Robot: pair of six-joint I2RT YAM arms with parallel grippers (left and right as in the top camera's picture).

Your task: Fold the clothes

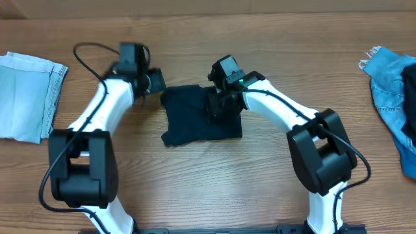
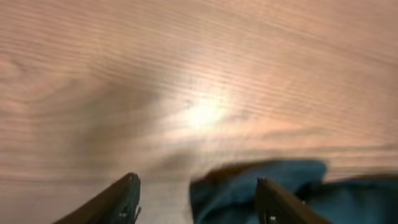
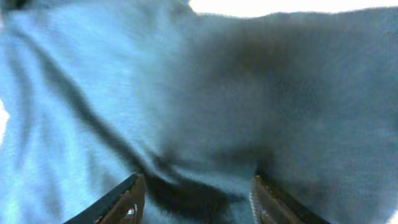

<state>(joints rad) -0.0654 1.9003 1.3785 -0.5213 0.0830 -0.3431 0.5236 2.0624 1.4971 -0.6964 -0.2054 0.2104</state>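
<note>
"Well, the overhead view shows the navy garment [image 1: 195, 120] in the middle of the table [image 1: 260, 195], with the pale blue piece [image 1: 26, 94] far left and the brighter denim [image 1: 390, 84] far right."

"The wrist views show the fingers. The left gripper [image 2: 198, 190] is spread at the garment's corner (clamping nothing). The right gripper [image 3: 197, 186] is spread too, over dark fabric."

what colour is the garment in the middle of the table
Plain dark navy garment, best seen overhead.

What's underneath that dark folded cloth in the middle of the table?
Only the wooden table shows around the navy garment. Anything lying beneath it is hidden by the fabric.
</note>
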